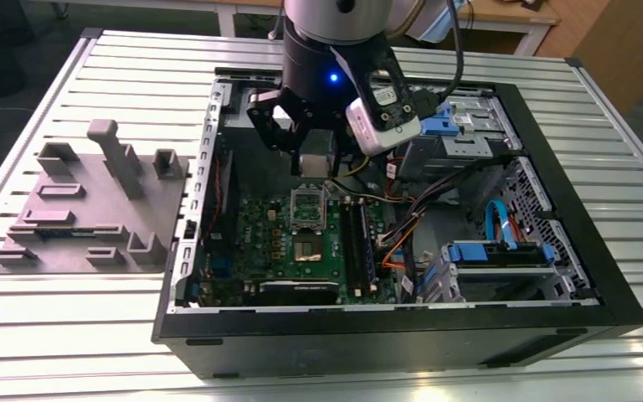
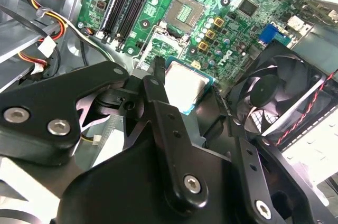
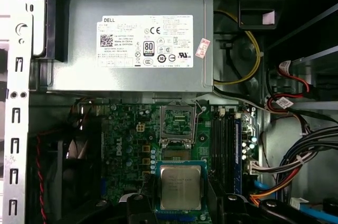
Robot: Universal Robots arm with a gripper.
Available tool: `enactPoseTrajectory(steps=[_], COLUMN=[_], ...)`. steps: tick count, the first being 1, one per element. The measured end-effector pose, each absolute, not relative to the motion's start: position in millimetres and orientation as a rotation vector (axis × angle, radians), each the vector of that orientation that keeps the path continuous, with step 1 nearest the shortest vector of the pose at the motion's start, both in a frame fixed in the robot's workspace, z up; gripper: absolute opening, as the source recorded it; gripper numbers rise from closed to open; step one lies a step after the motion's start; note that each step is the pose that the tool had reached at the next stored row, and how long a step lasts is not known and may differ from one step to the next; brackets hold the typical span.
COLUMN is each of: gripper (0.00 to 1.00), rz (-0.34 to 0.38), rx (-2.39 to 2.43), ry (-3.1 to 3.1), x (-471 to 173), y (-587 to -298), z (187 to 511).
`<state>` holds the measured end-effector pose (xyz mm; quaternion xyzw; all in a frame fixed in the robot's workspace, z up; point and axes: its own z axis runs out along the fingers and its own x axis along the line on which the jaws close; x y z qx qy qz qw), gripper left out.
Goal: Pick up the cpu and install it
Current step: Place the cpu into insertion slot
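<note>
The cpu (image 3: 180,184), a flat square chip with a shiny silver top and a green rim, hangs above the green motherboard (image 3: 129,145) inside the open computer case (image 1: 411,335). My gripper (image 3: 181,205) is shut on it, one black finger (image 2: 158,84) against each side of the cpu (image 2: 186,84). In the exterior view my gripper (image 1: 314,163) hovers over the board's far end, just above the socket (image 1: 307,249). The socket (image 3: 177,152) lies uncovered beside the held chip, and its hinged metal frame (image 3: 177,121) stands open towards the grey box.
A large grey box with a white label (image 3: 137,39) fills the case's end past the socket. A black fan (image 2: 274,92) sits close beside the gripper. Memory slots (image 3: 227,145) and cable bundles (image 3: 296,166) flank the board. A grey fixture plate (image 1: 87,209) lies on the exterior view's left.
</note>
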<state>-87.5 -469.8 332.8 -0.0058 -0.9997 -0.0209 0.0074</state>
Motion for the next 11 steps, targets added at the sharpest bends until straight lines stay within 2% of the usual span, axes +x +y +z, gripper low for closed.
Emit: enactPoseTrajectory(steps=[11], gripper=[0.47], rz=[-0.065], rx=[-0.018], ry=[-3.126], x=[-87.6], y=[-469.8], z=[328.5])
